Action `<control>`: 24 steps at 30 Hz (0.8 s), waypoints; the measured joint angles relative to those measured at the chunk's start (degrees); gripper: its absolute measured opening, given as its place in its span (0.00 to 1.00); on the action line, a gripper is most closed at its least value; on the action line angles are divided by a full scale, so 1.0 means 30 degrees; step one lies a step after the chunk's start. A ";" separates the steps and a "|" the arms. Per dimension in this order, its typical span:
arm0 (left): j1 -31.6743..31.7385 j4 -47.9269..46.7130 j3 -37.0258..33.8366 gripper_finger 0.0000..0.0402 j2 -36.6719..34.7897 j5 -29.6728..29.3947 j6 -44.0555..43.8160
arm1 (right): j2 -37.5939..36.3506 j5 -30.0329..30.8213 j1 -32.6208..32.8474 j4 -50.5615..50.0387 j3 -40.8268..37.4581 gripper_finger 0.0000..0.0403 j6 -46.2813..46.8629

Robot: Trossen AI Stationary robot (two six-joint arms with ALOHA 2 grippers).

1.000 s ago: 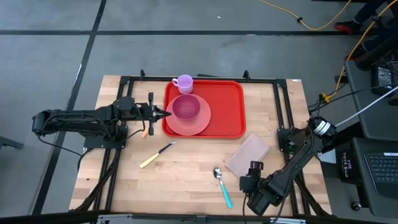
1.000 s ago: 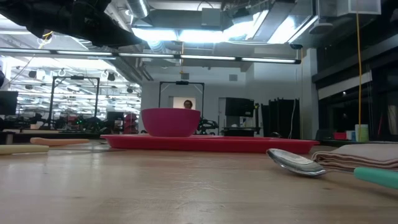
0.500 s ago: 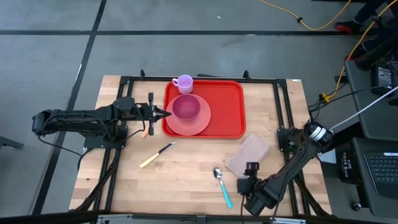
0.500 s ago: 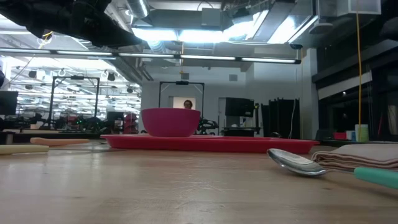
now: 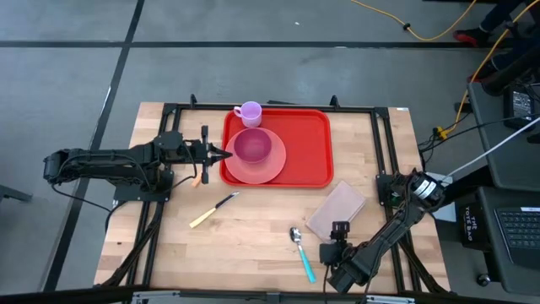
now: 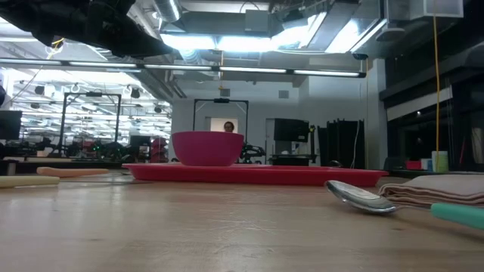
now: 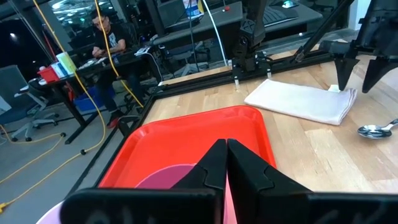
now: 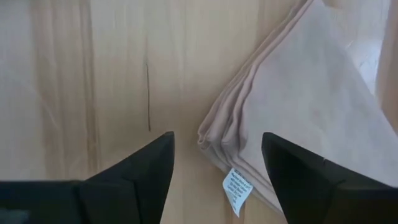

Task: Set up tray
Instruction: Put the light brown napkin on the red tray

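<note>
The red tray [image 5: 304,148] lies toward the table's far side, with a salmon-pink plate [image 5: 266,169] and a magenta bowl [image 5: 251,146] on its left part. My left gripper [image 5: 224,153] is shut and hangs over the tray's left rim [image 7: 143,146], raised off it. My right gripper [image 5: 339,230] is open and points down over the near corner of the folded beige napkin [image 5: 337,209]. That corner [image 8: 214,134] lies on the wood between its fingers, with the white tag [image 8: 236,185] beside it.
A purple cup [image 5: 249,112] stands at the tray's far left corner. A teal-handled spoon [image 5: 301,253] lies left of the right gripper. A yellow-handled knife [image 5: 213,210] and an orange-handled utensil [image 5: 199,173] lie on the left. The tray's right half [image 5: 308,139] is bare.
My right arm has shifted, its elbow swinging toward the table's near side. The gripper has edged a little toward the near left over the napkin's corner. Nothing on the table has moved.
</note>
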 joint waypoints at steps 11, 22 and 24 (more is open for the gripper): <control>0.0000 0.0000 0.0000 0.02 0.0000 0.0002 0.0009 | 0.0408 0.0007 0.0000 -0.0049 0.0007 0.61 -0.0005; 0.0000 0.0000 -0.0002 0.01 0.0000 0.0000 0.0000 | 0.0889 0.1287 -0.0009 -0.0729 0.0043 0.61 -0.0111; 0.0000 0.0000 -0.0003 0.01 0.0007 0.0007 0.0000 | 0.0917 0.1398 -0.0084 -0.1163 -0.0005 0.61 0.0022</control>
